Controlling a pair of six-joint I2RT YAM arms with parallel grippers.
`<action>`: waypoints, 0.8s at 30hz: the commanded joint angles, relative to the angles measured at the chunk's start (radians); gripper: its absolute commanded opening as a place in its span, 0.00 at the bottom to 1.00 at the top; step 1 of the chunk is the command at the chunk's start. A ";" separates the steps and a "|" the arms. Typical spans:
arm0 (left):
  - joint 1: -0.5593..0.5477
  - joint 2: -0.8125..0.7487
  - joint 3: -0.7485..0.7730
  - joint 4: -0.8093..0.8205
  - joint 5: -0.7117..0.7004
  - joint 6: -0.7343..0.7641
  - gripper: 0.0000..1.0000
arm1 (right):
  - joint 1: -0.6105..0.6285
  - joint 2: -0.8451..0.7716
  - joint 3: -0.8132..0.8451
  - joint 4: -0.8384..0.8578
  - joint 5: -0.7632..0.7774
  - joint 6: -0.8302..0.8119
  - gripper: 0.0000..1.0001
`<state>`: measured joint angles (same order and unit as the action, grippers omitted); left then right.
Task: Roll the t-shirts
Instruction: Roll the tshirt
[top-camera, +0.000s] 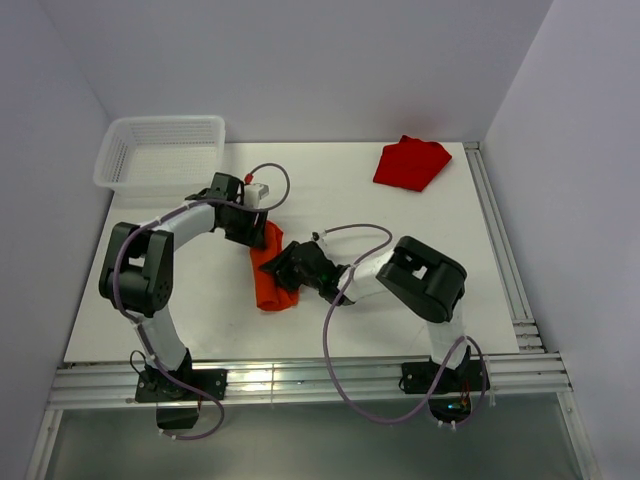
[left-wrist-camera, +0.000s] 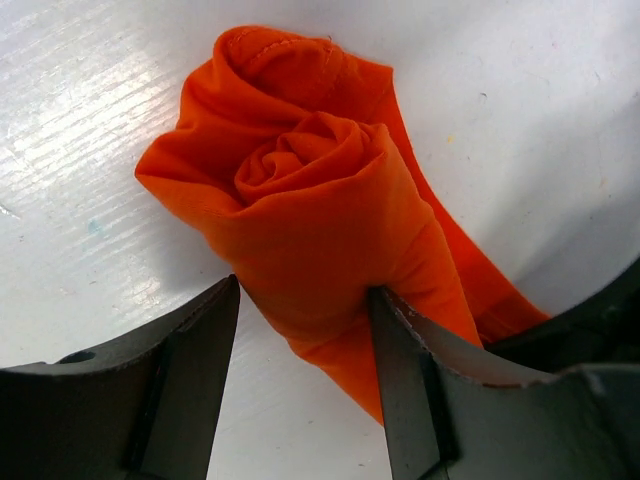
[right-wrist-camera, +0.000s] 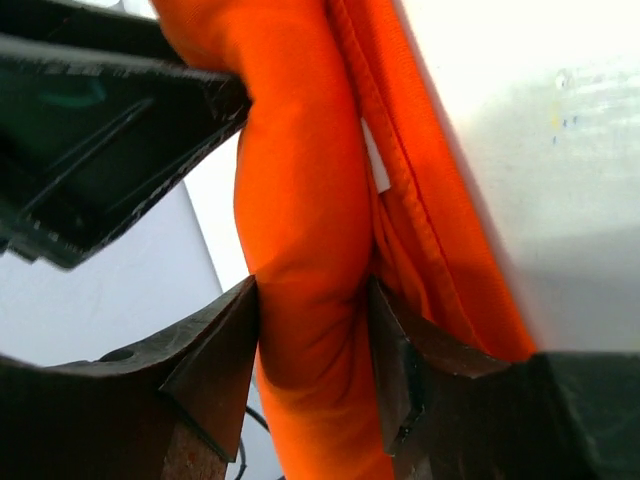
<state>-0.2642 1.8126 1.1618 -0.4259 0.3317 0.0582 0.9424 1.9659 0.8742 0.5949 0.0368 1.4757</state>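
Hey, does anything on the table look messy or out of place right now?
The orange t-shirt is rolled unevenly: its end spirals loosely, and a flat strip trails beside the roll. The red t-shirt sits in the far right corner of the table, not rolled.

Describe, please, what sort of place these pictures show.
Probably a robotics lab test cell: a white table closed in by plain walls, aluminium rails along its edges, and a left arm and right arm bolted at the near edge.
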 joint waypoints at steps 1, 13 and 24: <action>-0.018 0.054 0.033 0.010 -0.125 -0.008 0.60 | 0.036 -0.081 -0.017 -0.110 0.061 -0.034 0.53; -0.036 0.050 0.036 0.006 -0.145 -0.006 0.59 | 0.160 -0.153 0.035 -0.365 0.210 -0.069 0.48; -0.040 0.033 0.027 -0.005 -0.138 0.003 0.59 | 0.203 -0.105 0.100 -0.482 0.210 -0.097 0.24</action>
<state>-0.3038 1.8317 1.1915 -0.4541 0.2859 0.0402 1.0927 1.8503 0.9337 0.2592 0.3012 1.4155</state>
